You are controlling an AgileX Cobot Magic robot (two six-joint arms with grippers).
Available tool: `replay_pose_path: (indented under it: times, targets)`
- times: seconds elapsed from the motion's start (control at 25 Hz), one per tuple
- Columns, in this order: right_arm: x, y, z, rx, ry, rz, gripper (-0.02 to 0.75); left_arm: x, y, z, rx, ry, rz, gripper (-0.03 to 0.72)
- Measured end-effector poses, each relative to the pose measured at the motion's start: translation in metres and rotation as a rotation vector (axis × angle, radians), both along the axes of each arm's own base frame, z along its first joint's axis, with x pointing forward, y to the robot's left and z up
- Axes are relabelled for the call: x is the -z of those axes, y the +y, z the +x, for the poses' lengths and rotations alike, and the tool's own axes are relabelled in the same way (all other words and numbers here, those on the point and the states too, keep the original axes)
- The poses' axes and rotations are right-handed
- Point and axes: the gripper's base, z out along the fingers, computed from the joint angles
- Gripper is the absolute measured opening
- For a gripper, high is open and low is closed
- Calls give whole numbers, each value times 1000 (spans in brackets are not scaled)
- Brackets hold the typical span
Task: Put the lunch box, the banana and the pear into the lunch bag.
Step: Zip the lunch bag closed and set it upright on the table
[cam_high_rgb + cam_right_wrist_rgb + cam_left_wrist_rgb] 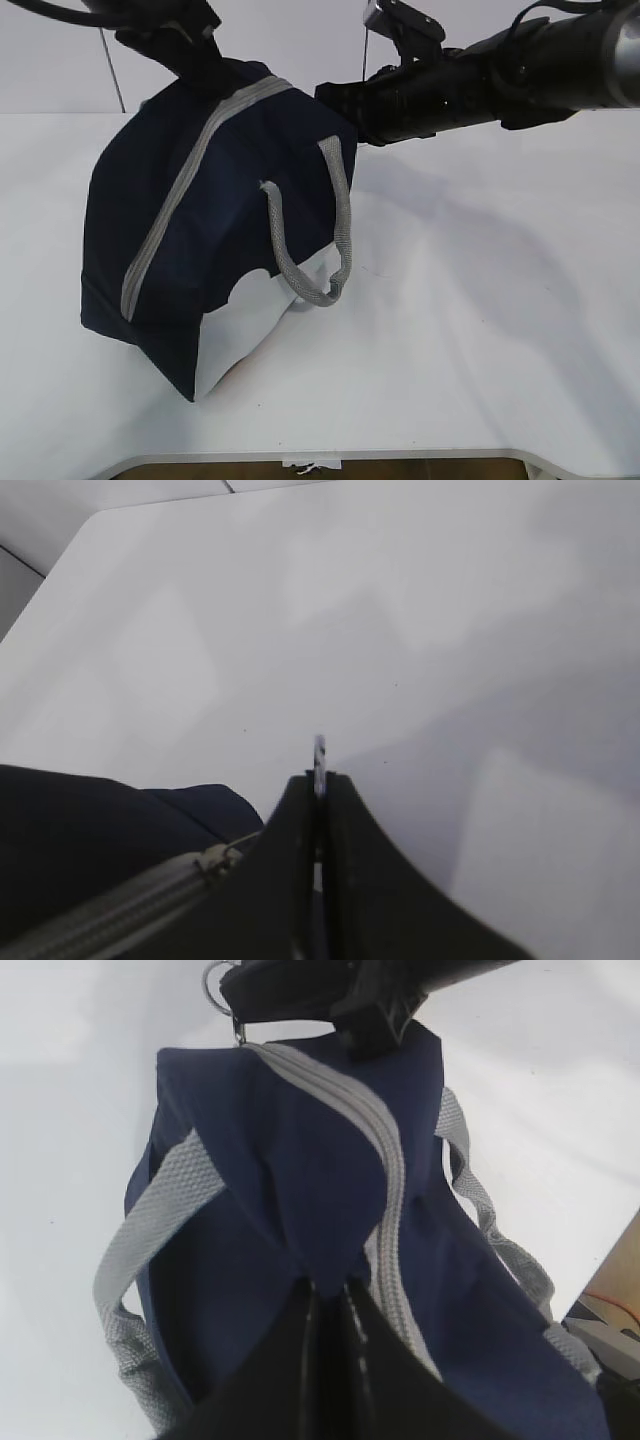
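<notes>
Left wrist view: left claw (328,1295) clamped on a fold of the lunch bag (300,1220) fabric beside its grey zipper (385,1160). Right claw (318,785) pinched on the metal ring pull (319,752). Bag, zipped, tilts on the white tabletop (480,330), left of centre.

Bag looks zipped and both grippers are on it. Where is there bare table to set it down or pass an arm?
Bare table spreads right of the lunch bag, under the right arm, out to the front edge. A narrower strip lies left of the bag. The top is crowded: left gripper pinches fabric by the zipper, right gripper is shut on the metal ring pull.
</notes>
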Motion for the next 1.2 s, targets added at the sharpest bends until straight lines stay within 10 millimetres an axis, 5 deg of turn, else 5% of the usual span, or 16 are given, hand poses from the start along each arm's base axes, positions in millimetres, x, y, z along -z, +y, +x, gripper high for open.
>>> replay_pose_path:
  times: [0.6, 0.96, 1.2]
  targets:
    - [0, 0, 0, -4, 2, 0, 27, 1, 0, -1, 3, 12, 7, -3]
    - [0, -1, 0, -1, 2, 0, 378, 1, 0, -1, 4, 15, 8, -3]
    - [-9, -1, -2, -12, -29, -11, 449, 1, 0, -1, 4, 15, 8, -3]
